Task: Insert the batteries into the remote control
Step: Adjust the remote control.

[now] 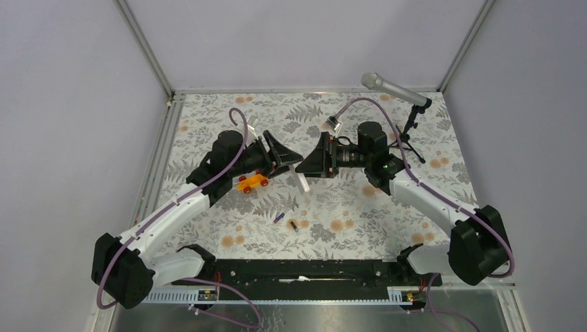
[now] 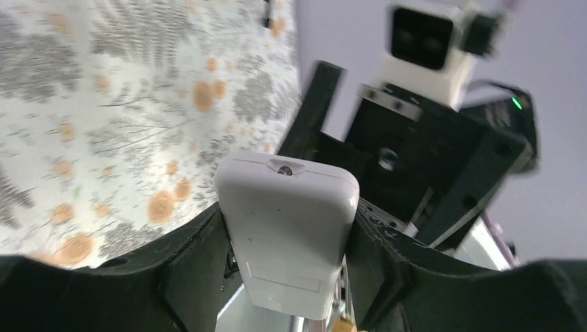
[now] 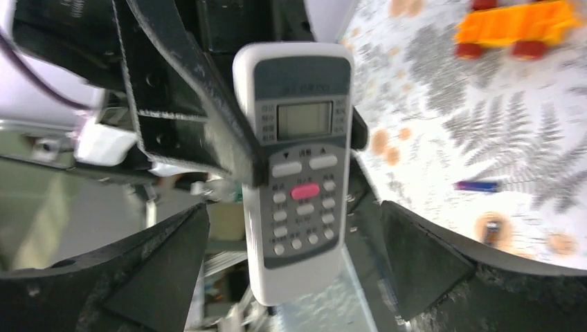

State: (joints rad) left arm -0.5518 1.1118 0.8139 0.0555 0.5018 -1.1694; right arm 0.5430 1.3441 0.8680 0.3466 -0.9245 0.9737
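Observation:
The remote control (image 1: 302, 182) hangs in the air over the middle of the table, between both grippers. My left gripper (image 2: 287, 238) is shut on it, with its black fingers (image 2: 197, 266) pressed against both sides of the plain white back (image 2: 287, 221). In the right wrist view the button face of the remote control (image 3: 297, 173) points at the camera. My right gripper (image 3: 296, 266) is open around its lower end, with a gap on each side. The batteries lie on the cloth: a blue-purple one (image 1: 278, 217) (image 3: 476, 185) and a dark one (image 1: 293, 225) (image 3: 492, 232).
An orange toy car (image 1: 253, 182) (image 3: 518, 26) sits on the fern-patterned cloth just below my left gripper (image 1: 289, 160). A microphone on a small stand (image 1: 394, 88) is at the back right. The black arm-base rail (image 1: 297, 270) runs along the near edge.

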